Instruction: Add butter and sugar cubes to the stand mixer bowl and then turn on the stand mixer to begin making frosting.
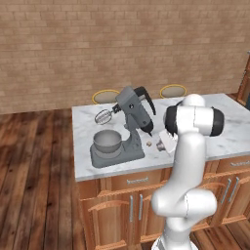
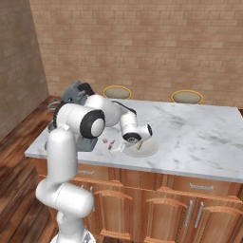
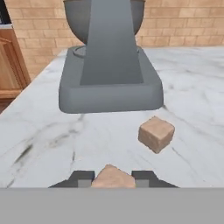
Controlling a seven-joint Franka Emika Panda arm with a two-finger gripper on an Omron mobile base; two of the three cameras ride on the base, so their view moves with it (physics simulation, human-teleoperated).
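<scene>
- The table point(image 1: 219, 122) is a kitchen island with a white, grey-veined marble top over wooden cabinet doors with metal handles.
- It stands on a dark plank floor point(image 1: 34, 161) before a tan brick wall point(image 1: 73, 44).
- Two round stools point(image 1: 106, 96) with yellow rims peek over the far edge of the table.
- Towards the left end of the table stands the stand mixer point(image 1: 132, 122), matte dark grey, its head tilted up and back, with a wire whisk point(image 1: 103, 116) hanging from the raised head.
- The stand mixer bowl point(image 1: 107, 141) is round, deep and shiny grey, seated on the mixer's flat squarish base.
- Just right of the mixer base, a small tan sugar cube point(image 3: 156, 133) lies loose on the marble, blocky with soft corners.
- A second tan cube point(image 3: 113, 177) sits between the tips of the hand point(image 3: 113, 178), which is closed on it low over the table.
- In the right base view the hand point(image 2: 115, 144) hangs beside a round white plate point(image 2: 142, 148) lying flat on the marble.
- From the hand view the mixer base lies straight ahead, near the hand, with the bowl on the mixer's far side.
- The butter cannot be made out with certainty.
</scene>
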